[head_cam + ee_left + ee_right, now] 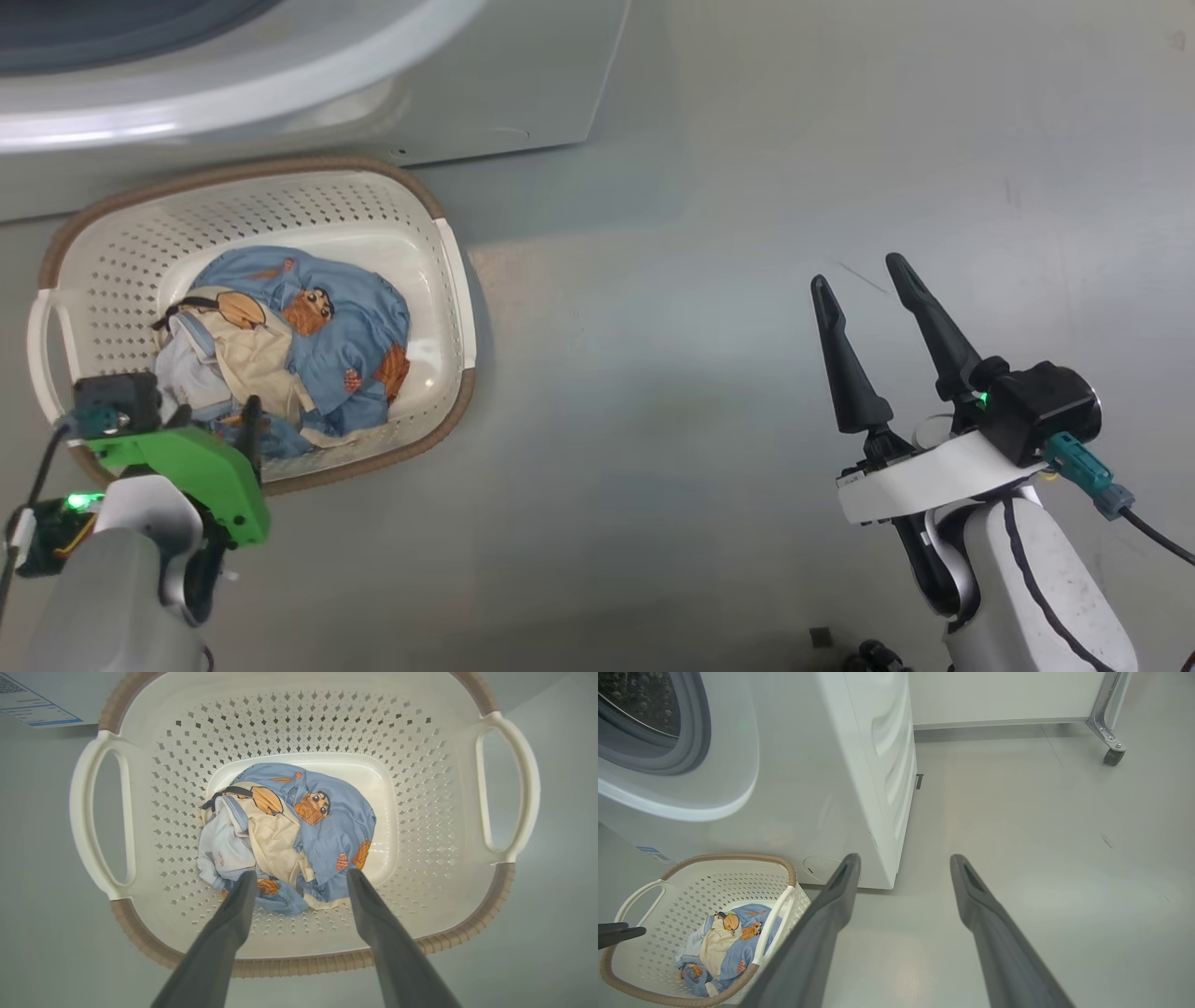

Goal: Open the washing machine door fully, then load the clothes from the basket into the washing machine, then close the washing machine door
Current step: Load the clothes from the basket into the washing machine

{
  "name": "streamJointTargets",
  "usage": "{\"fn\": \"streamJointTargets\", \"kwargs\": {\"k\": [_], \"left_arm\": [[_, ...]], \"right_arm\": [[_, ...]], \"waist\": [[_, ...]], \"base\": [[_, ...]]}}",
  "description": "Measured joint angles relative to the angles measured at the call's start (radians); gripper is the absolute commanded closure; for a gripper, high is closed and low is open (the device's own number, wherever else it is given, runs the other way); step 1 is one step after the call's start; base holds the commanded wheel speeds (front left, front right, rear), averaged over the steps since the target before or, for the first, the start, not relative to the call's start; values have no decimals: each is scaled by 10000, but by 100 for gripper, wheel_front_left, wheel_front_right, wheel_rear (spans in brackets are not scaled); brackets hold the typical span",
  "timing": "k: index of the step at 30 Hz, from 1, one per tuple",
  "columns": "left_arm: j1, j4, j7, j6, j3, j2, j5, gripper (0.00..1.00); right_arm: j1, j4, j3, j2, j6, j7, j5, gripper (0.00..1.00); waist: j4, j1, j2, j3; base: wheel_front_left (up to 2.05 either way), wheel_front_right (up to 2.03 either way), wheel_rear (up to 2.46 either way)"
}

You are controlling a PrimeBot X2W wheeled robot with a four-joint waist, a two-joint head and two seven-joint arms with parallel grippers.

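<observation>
Our left gripper [300, 873] hangs released inside the basket [299, 723], jaws spread over the near edge of the clothes [327, 826]; we cannot tell whether the tips touch them. They lie bundled on the basket's bottom. Our right gripper [858, 271], also released and empty, is over bare floor [653, 373], well apart from the basket, which stands just before the washer [822, 788].

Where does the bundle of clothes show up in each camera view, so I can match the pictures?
Head view: the clothes lie left of centre, inside the basket.
Left wrist view: the clothes sit mid-frame, on the basket's floor.
Right wrist view: the clothes are at the lower left.
Shared landmark: the basket's brown rim, which rings the bundle in all three views.
</observation>
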Motion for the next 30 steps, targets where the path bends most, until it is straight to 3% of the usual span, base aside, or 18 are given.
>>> {"fn": "streamJointTargets", "kwargs": {"k": [16,30], "left_arm": [[-2491,1233,207,-79,414,230,-242,0],[-3848,2151,104,-81,673,462,-502,0]], "right_arm": [[-1066,-385,-79,-33,-178,0,-211,0],[-1420,-767,77,-42,-267,-2,-224,0]], "waist": [[-2,-1,0,2213],[-143,-1,0,3411]], "base": [[0,0,0],[0,0,0]]}}
